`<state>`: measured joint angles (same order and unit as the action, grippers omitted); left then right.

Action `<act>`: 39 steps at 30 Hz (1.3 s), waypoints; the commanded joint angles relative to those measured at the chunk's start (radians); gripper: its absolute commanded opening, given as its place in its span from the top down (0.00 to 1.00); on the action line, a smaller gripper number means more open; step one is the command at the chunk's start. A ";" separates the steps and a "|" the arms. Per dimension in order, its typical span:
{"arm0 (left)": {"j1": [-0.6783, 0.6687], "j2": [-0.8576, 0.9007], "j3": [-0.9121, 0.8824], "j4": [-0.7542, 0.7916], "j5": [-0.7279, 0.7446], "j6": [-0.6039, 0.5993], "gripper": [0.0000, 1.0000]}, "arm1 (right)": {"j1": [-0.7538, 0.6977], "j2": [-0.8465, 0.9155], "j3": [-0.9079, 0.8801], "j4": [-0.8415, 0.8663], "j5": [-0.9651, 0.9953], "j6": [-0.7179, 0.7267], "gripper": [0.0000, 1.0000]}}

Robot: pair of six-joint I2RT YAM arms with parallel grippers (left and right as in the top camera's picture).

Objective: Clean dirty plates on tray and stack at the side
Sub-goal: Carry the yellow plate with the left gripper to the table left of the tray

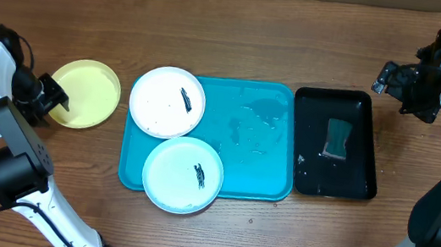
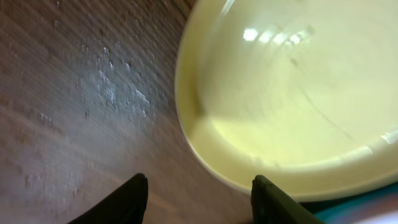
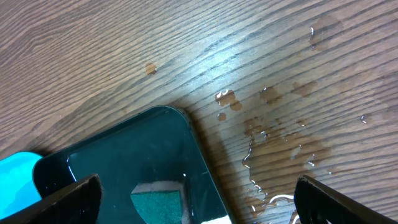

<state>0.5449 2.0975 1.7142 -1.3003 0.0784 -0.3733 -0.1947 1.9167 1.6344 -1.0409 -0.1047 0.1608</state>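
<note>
A turquoise tray [image 1: 261, 137] lies mid-table. A white plate [image 1: 159, 103] with a black smear sits on its upper left corner. A light blue plate [image 1: 175, 177] with a black smear sits on its lower left edge. A yellow-green plate [image 1: 88, 93] lies on the wood left of the tray; it also fills the left wrist view [image 2: 292, 106] and shows no smear. My left gripper [image 1: 54, 100] is open and empty at that plate's left edge, also seen in its wrist view [image 2: 199, 199]. My right gripper [image 1: 389, 77] is open and empty, up right of the black tray; its wrist view [image 3: 199, 199] shows it too.
A glossy black tray [image 1: 350, 179] right of the turquoise tray holds a green sponge [image 1: 336, 139], also in the right wrist view [image 3: 158, 202]. Water drops lie on the wood [image 3: 273, 143] beside it and on the turquoise tray [image 1: 256, 115].
</note>
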 commanded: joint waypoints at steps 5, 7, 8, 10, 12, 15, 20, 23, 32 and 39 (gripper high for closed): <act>-0.074 -0.083 0.172 -0.149 0.204 0.164 0.44 | 0.001 -0.006 0.010 0.004 -0.001 0.004 0.00; -0.123 -0.115 0.172 -0.181 0.195 0.172 0.45 | 0.001 -0.006 0.010 0.004 -0.001 0.004 0.00; -0.151 -0.129 0.172 -0.196 0.181 0.172 0.45 | 0.001 -0.006 0.010 0.004 -0.001 0.004 0.00; -0.228 -0.157 0.171 -0.226 0.153 0.171 0.45 | 0.001 -0.006 0.010 0.004 -0.001 0.004 0.00; -0.299 -0.174 0.164 -0.237 0.131 0.171 0.45 | 0.001 -0.006 0.010 0.004 -0.001 0.004 0.00; -0.419 -0.181 0.145 -0.227 0.052 0.130 0.47 | 0.001 -0.006 0.010 0.004 -0.001 0.004 0.00; -0.545 -0.181 0.078 -0.175 -0.099 0.034 0.46 | 0.001 -0.006 0.010 0.004 -0.001 0.004 0.00; -0.573 -0.181 0.039 -0.137 -0.143 0.006 0.45 | 0.001 -0.006 0.010 0.004 -0.001 0.004 0.00; -0.537 -0.181 -0.121 0.037 -0.142 0.019 0.55 | 0.001 -0.006 0.010 0.004 -0.001 0.004 0.00; -0.510 -0.179 -0.225 0.215 -0.142 0.064 0.65 | 0.001 -0.006 0.010 0.004 -0.001 0.004 0.00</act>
<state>0.0227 1.9347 1.5196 -1.1233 -0.0483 -0.3355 -0.1947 1.9167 1.6344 -1.0405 -0.1043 0.1612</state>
